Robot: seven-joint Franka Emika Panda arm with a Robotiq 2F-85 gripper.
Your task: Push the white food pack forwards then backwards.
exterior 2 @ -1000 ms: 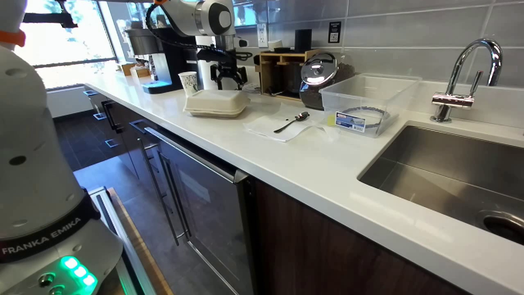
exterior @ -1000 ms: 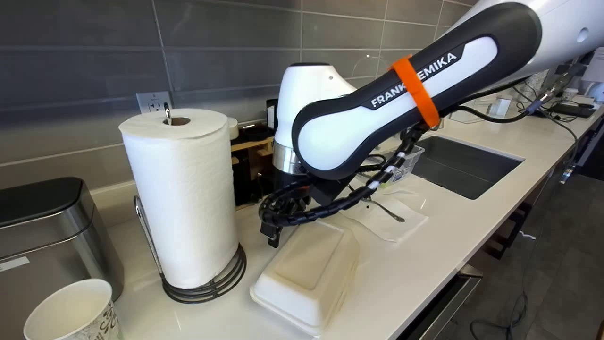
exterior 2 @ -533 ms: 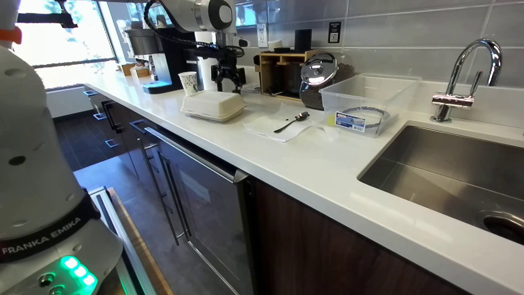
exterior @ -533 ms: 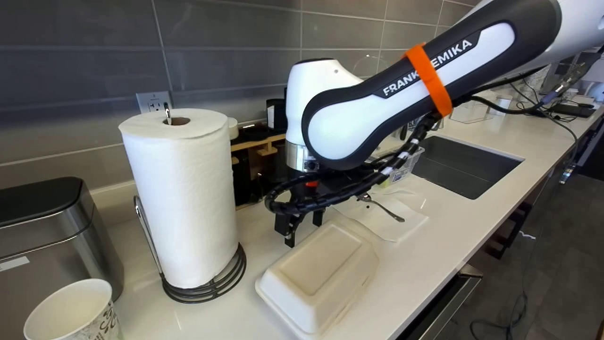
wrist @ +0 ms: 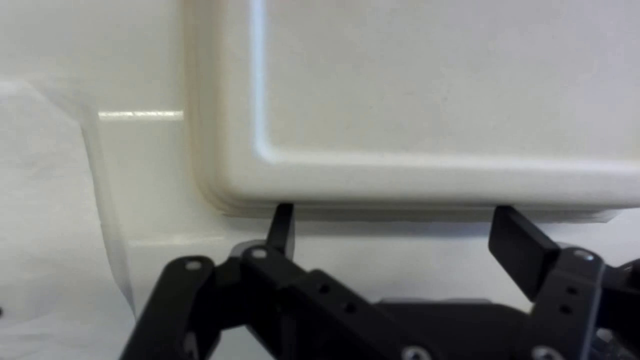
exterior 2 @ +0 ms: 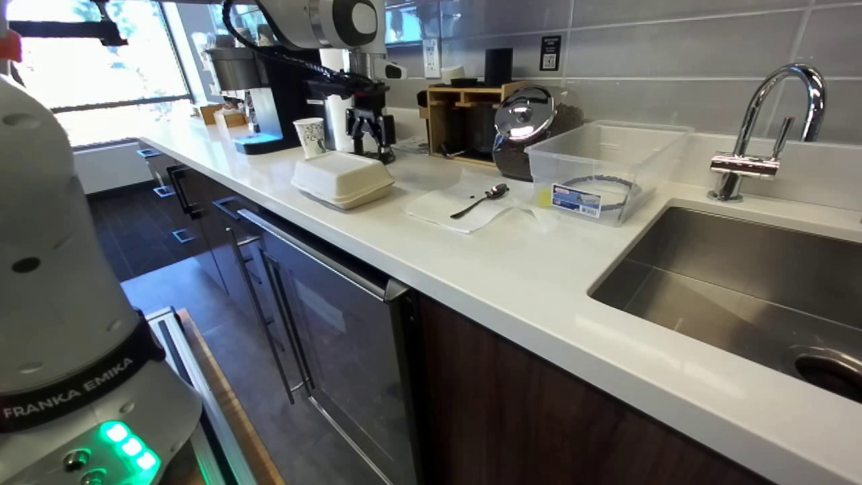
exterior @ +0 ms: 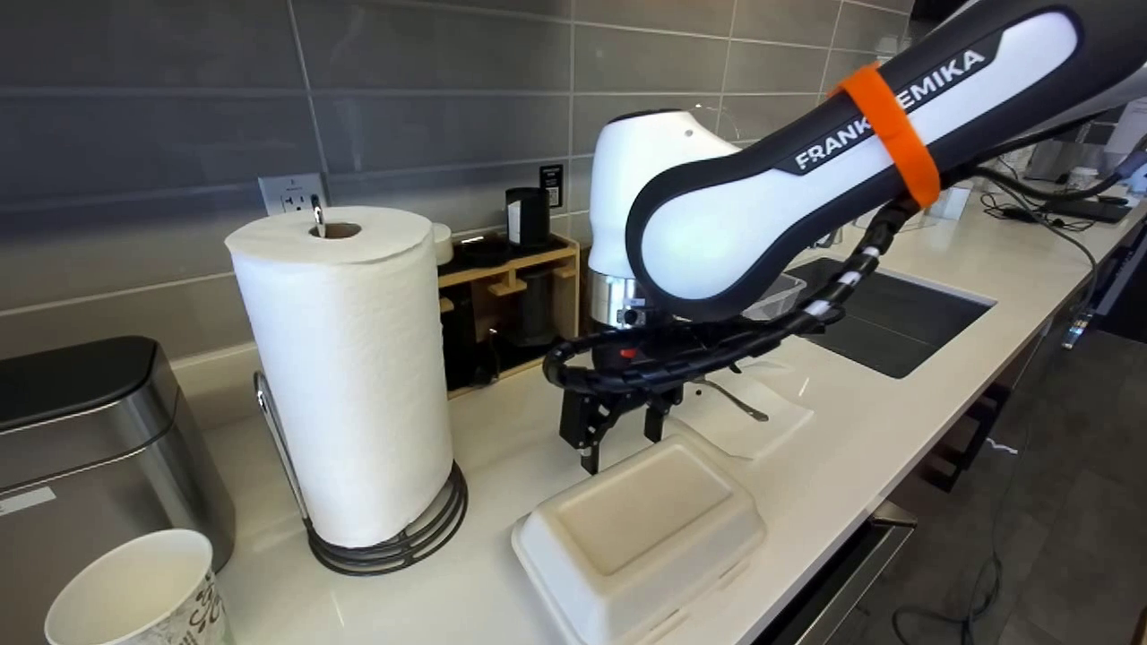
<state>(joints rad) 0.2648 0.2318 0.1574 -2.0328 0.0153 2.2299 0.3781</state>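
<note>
The white food pack (exterior: 645, 511) is a closed foam clamshell lying flat on the counter, near its front edge. It also shows in an exterior view (exterior 2: 342, 176) and fills the upper part of the wrist view (wrist: 425, 85). My gripper (exterior: 622, 448) points down on the wall side of the pack, fingers apart with nothing between them. In an exterior view the gripper (exterior 2: 372, 153) is partly behind the pack. In the wrist view both fingertips of the gripper (wrist: 394, 212) meet the pack's long side edge and appear to touch it.
A paper towel roll (exterior: 345, 385) on a wire stand and a paper cup (exterior: 139, 587) stand nearby. A napkin (exterior 2: 451, 205) with a spoon (exterior 2: 479, 201), a clear plastic bin (exterior 2: 606, 168) and the sink (exterior 2: 734, 289) lie further along. A wooden shelf (exterior 2: 465, 101) stands at the wall.
My gripper and the pack have moved together away from the wall, toward the counter's front edge. The pack has turned slightly. The fingers have stayed apart.
</note>
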